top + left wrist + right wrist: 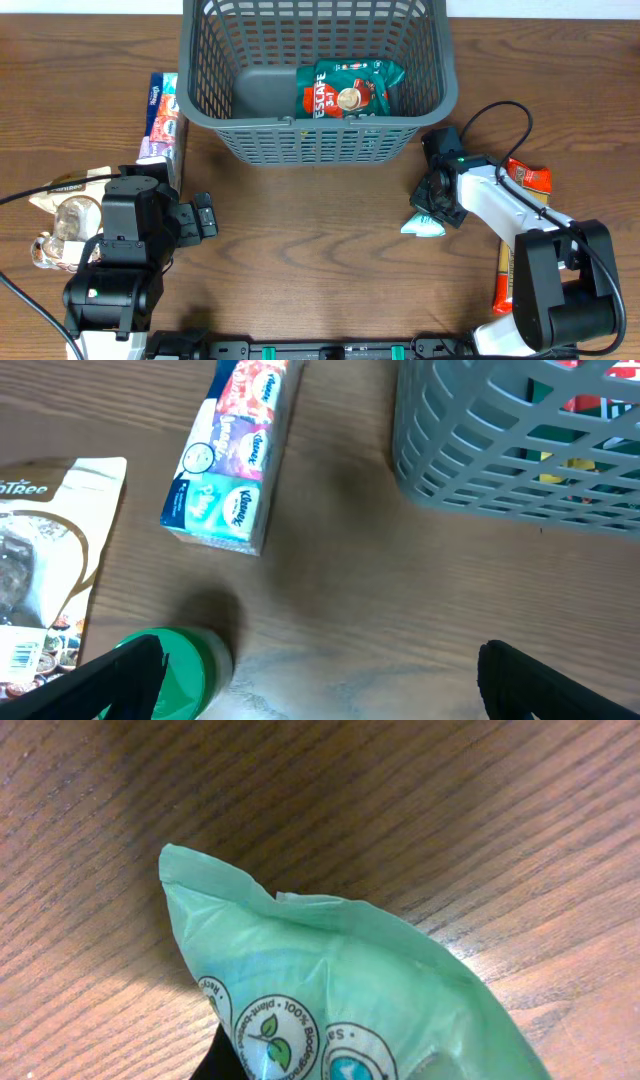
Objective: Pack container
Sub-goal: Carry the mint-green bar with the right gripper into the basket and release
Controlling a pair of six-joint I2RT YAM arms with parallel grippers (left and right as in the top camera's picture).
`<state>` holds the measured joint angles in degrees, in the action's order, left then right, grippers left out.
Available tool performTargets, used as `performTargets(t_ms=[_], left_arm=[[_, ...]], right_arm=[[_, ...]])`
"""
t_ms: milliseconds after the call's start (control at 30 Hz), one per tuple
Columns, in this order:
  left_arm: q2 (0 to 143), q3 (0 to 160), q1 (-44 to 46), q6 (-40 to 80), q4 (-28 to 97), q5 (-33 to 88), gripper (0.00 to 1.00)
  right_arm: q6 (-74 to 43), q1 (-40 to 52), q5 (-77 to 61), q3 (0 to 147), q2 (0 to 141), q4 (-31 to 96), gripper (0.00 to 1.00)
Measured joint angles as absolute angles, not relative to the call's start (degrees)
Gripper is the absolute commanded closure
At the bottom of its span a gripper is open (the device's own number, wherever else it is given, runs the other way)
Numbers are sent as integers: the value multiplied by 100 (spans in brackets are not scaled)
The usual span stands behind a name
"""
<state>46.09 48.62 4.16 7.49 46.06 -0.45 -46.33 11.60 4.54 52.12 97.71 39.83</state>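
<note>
The container (315, 140) is being shown at the 12 o'clock edge of the table (320, 265) in the overhead view. It is standing upright, w/ a green-and-red coffee pack (350, 90) lying on its bottom, in the right half.

The right gripper (432, 212) is being held outside the container, lower in the picture. The container's front right corner is lying at approx. 11 o'clock from this gripper, near but not touching. The jaws are being pressed together on a light green packet (423, 227), which is sticking out at approx. 7 o'clock. In the right wrist view the packet is filling the lower part of the picture, w/ bare wood behind it.

The left gripper (205, 215) is being held over the 8 o'clock part of the table, and the container is lying at approx. 1 o'clock from it, well apart. Its fingers (110, 680) are being held wide apart, w/ mostly bare wood seen btw. them. A green round cap (190, 670) is being seen just beside the left finger.

A tissue pack (162, 115) is lying at 9 o'clock of the container, just beside its wall; contact cannot be told. A snack bag (60, 190) is being partly hidden by the left arm. A red pack (528, 178) is lying at 3 o'clock of the right gripper.
</note>
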Motion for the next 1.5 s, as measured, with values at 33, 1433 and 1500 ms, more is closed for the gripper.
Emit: performTargets(t_ms=[33,1433,1500], left_arm=[[4609,4862,416,749,4606,-45,2],[4606,4862,416,749,4606,-45,2],[4606,4862,416,749,4606,-45,2]], right_arm=[[-4619,1144,438,5234,9769,4025,99],[2062,2578,-755,12665,10359,5439,99],[2117,2740,-762,12658,10809,5070,99]])
